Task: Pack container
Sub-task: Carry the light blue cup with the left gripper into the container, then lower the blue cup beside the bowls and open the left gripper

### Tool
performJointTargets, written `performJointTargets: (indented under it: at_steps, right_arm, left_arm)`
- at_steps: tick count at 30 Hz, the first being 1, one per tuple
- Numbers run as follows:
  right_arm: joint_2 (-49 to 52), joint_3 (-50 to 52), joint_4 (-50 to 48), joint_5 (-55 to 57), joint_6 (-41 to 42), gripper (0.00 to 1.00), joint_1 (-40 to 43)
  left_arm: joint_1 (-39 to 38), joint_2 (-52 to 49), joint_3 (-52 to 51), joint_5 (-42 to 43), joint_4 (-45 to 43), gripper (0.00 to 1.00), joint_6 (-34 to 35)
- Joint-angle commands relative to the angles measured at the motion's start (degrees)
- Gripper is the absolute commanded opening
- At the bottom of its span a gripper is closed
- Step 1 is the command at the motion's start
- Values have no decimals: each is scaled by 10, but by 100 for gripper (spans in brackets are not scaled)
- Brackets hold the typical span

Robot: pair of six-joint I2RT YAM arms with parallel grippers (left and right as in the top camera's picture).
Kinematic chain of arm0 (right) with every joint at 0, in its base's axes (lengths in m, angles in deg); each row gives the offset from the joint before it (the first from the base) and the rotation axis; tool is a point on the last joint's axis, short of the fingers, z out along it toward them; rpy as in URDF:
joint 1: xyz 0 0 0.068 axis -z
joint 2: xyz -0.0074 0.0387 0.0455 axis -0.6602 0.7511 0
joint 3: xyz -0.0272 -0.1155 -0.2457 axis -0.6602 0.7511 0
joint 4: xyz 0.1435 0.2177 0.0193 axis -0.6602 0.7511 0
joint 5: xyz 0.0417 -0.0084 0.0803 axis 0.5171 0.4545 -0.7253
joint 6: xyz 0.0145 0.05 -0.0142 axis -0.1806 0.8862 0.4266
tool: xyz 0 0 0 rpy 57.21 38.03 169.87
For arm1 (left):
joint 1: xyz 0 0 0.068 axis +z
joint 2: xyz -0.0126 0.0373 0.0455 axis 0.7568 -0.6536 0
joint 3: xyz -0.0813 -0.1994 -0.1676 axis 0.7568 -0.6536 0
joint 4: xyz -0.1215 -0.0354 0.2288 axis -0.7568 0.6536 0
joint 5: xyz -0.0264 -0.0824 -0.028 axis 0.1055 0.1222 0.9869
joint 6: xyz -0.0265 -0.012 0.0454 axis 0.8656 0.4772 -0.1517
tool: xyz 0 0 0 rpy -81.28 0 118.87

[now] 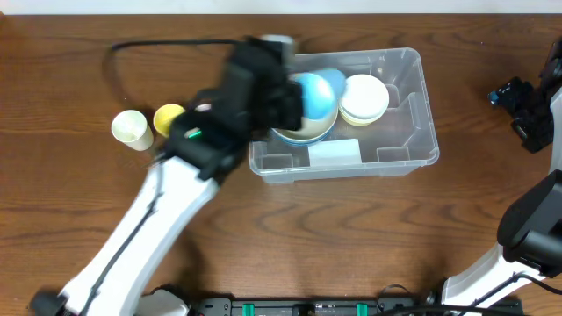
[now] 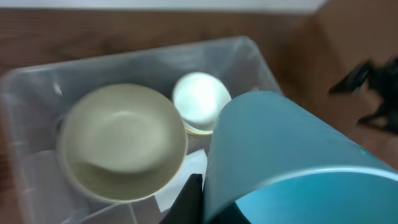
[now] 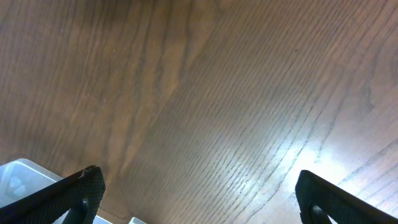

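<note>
The clear plastic container stands at the table's middle, with a pale label on its floor. Inside lie a cream bowl at the left and a white bowl at the right; both show in the left wrist view, the cream bowl and the white one. My left gripper is shut on the rim of a blue cup and holds it above the cream bowl, over the container's left half. My right gripper is open and empty over bare wood at the far right.
A pale yellow cup and a bright yellow cup lie on the table left of the container. A black cable runs along the back left. The container's corner shows in the right wrist view.
</note>
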Motion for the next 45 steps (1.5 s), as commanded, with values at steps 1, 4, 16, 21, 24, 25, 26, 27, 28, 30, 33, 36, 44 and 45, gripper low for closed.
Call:
performJointTargets:
  at_steps: [1, 4, 16, 21, 24, 25, 26, 27, 28, 30, 33, 36, 44, 45]
  right_arm:
    - [-5, 2, 0, 2, 8, 99, 5]
    - [-5, 2, 0, 2, 8, 99, 5]
    - [-5, 2, 0, 2, 8, 99, 5]
    - [-5, 2, 0, 2, 8, 99, 5]
    - [-5, 2, 0, 2, 8, 99, 5]
    - [-5, 2, 0, 2, 8, 99, 5]
    - [-5, 2, 0, 2, 8, 99, 5]
    - [-5, 2, 0, 2, 8, 99, 5]
    - [-5, 2, 0, 2, 8, 99, 5]
    - [-5, 2, 0, 2, 8, 99, 5]
    - [-5, 2, 0, 2, 8, 99, 5]
    - [-5, 2, 0, 2, 8, 99, 5]
    - [-5, 2, 0, 2, 8, 99, 5]
    - [-5, 2, 0, 2, 8, 99, 5]
  left_arm:
    - [-35, -43, 50, -52, 4, 6, -45]
    - [-54, -89, 56, -57, -1, 6, -61]
    - [-91, -183, 55, -56, -19, 6, -162]
    - [-102, -202, 55, -56, -31, 6, -170]
    - [-101, -226, 55, -57, -36, 6, -170]
    - [-101, -235, 55, -57, -37, 6, -170]
    - [-101, -242, 55, -57, -36, 6, -170]
    - [-101, -247, 55, -57, -36, 6, -170]
    - [-101, -252, 55, -57, -36, 6, -170]
    - [-101, -256, 55, -57, -36, 6, -170]
    - [-101, -256, 55, -57, -40, 6, -170]
    - [-96, -256, 55, -57, -41, 6, -170]
    - [-85, -257, 44, -57, -41, 6, -170]
    - [-84, -258, 41, -57, -42, 6, -171]
